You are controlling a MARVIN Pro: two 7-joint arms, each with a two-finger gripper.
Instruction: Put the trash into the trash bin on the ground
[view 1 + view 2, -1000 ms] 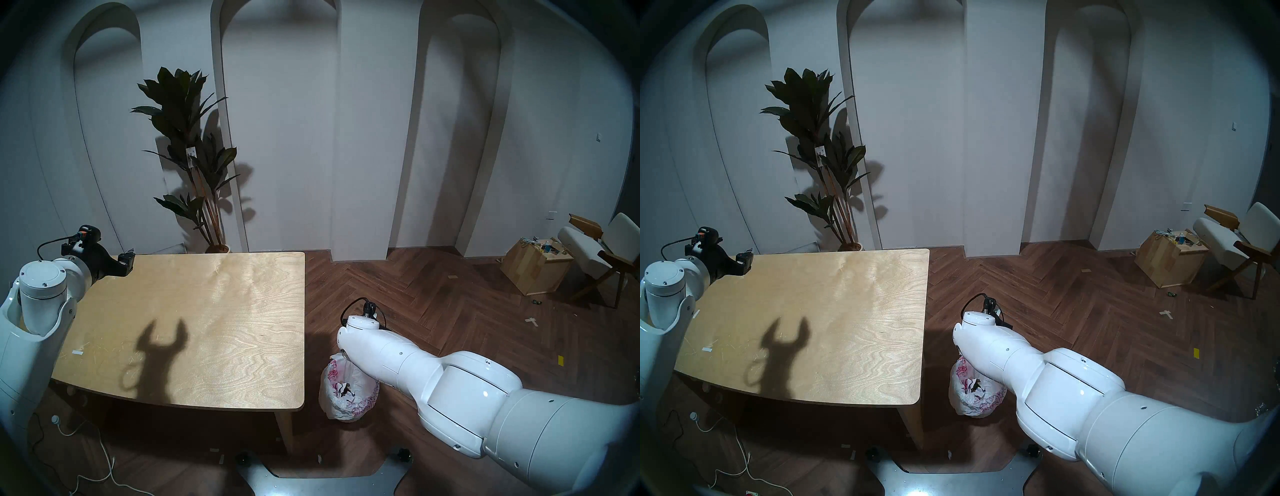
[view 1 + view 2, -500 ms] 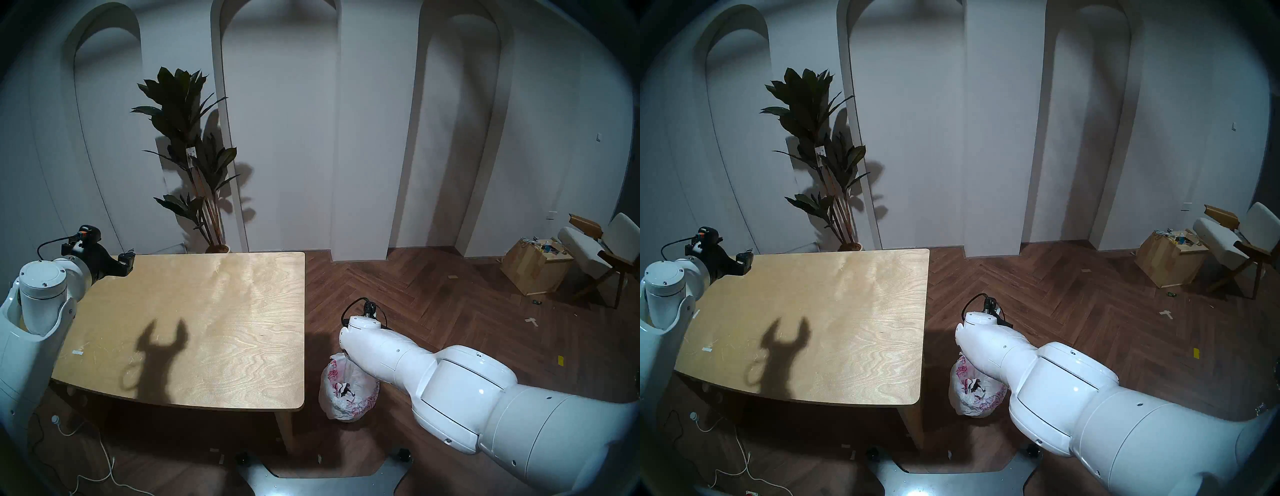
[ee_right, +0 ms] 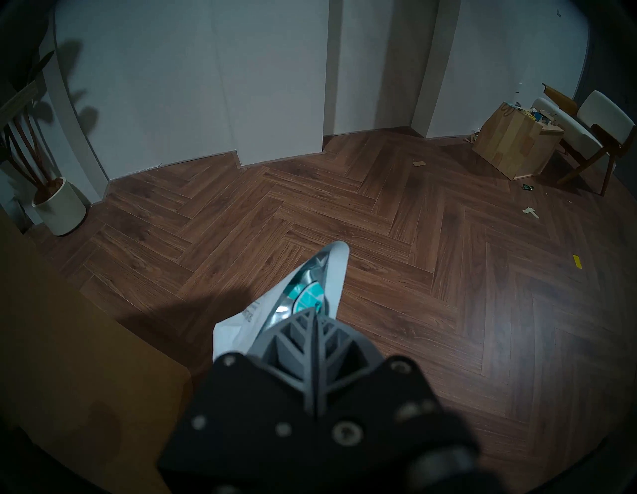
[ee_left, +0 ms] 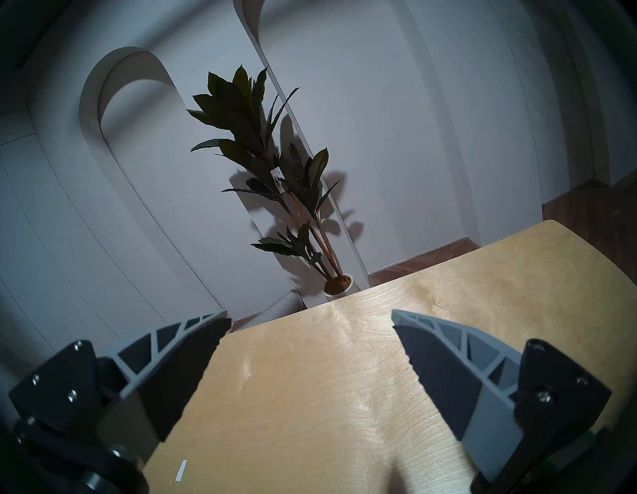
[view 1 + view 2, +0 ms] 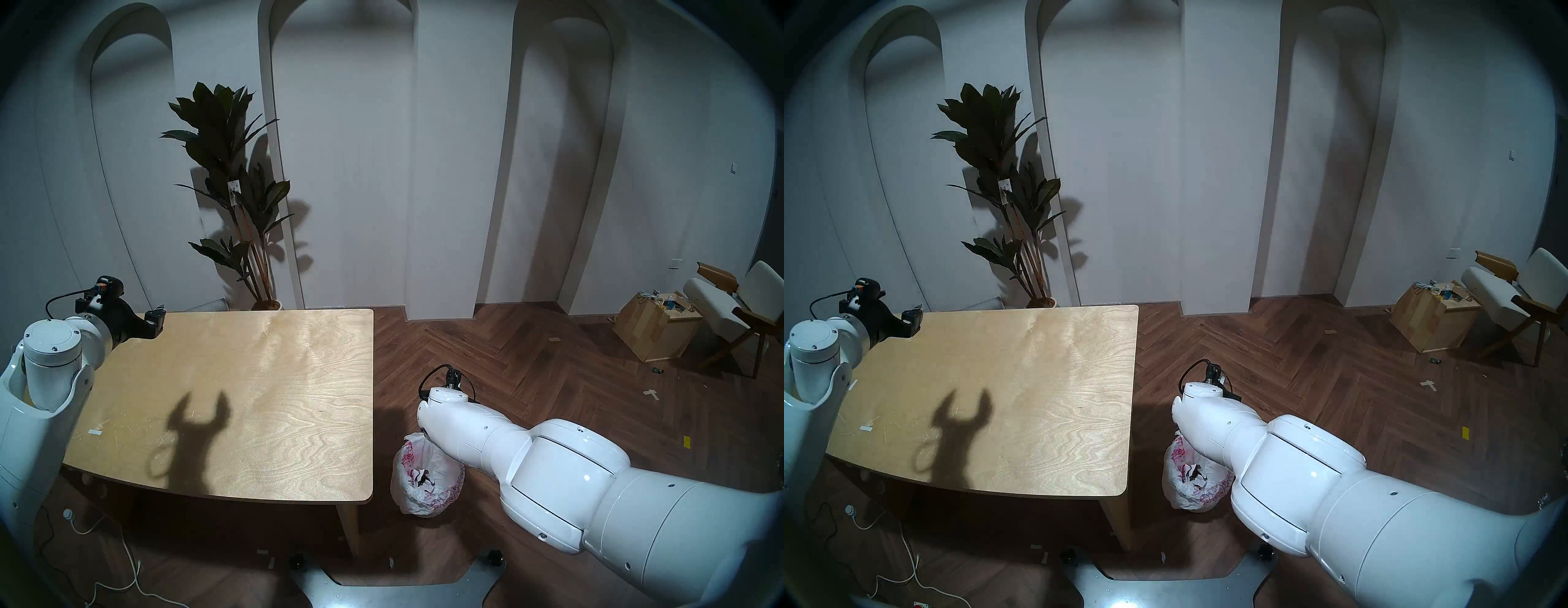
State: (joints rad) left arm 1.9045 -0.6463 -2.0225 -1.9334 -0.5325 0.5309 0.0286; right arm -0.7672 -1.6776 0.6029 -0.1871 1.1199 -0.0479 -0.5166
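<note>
The big wooden table [image 5: 237, 382] is bare. Right of the table, the trash bin [image 5: 426, 479] sits on the floor. Past the bin, the right gripper [image 3: 315, 310] pinches a teal-print wrapper [image 3: 303, 293]. Over the table's far left corner, the left gripper [image 4: 310, 317] is spread wide.

White wrapper [image 3: 303, 296], teal print; white bin bag [image 5: 407, 484], red-pink print.

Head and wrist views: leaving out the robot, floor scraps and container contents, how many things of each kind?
Light wooden table: 1
Dark-leaved potted plant: 1
Round bin lined with red-printed white bag: 1
Wooden cube box: 1
White-cushioned wooden chair: 1
Crumpled white wrapper with teal print, in right gripper: 1
Total: 6
</note>
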